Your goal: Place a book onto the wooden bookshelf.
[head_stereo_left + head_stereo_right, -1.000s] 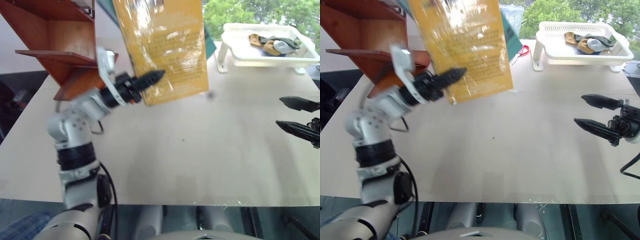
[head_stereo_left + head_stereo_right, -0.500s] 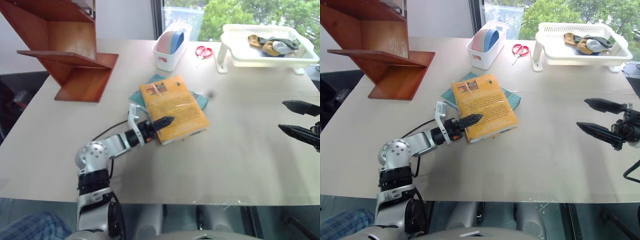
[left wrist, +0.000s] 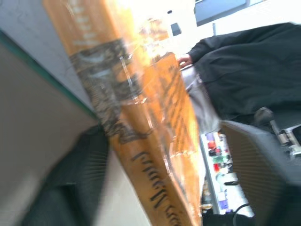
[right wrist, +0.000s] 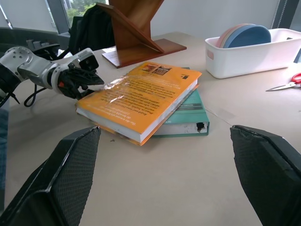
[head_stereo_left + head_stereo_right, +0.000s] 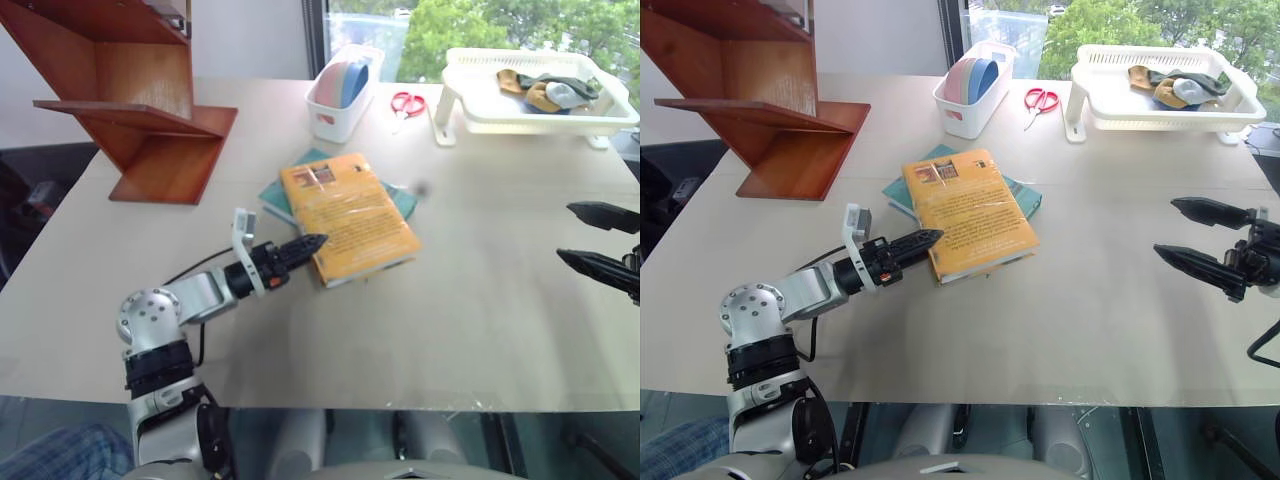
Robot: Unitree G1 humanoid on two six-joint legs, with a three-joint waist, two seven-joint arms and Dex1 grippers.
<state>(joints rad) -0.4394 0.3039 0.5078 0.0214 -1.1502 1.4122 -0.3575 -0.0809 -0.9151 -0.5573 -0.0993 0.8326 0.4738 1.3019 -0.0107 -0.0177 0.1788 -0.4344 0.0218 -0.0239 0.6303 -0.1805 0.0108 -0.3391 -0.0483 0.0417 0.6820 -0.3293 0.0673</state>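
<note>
So our left claw (image 5: 930,237) was lying low over the table (image 5: 1040,320), pointing level at the near long edge of the book (image 5: 972,215). Its tips sat right at that edge, maybe touching, but we honestly couldn't tell how wide the fingers stood or whether they had any grip on it. From the left wrist camera the orange spine ran right in front of the claw, glossy cover catching the light, with a person in dark clothes (image 3: 244,70) in the background.

The book itself was flat, cover up, just ahead of the claw, resting slanted on a thinner teal book (image 4: 186,115) that poked out beyond it on the side away from the claw. So it was on the table, not on the wooden bookshelf (image 5: 770,110), which stood well apart from the claw, further back and off to its left.

Past the books, further from the claw, we had a small white bin (image 5: 965,110) with pink and blue plates stood on edge in it, red scissors (image 5: 1040,98) just beside it, and a white basket (image 5: 1160,118) with some bits of cloth in it.

Way off to the claw's right, the right claw (image 5: 1167,228) hung above the table with its two fingers spread wide, holding nothing.
</note>
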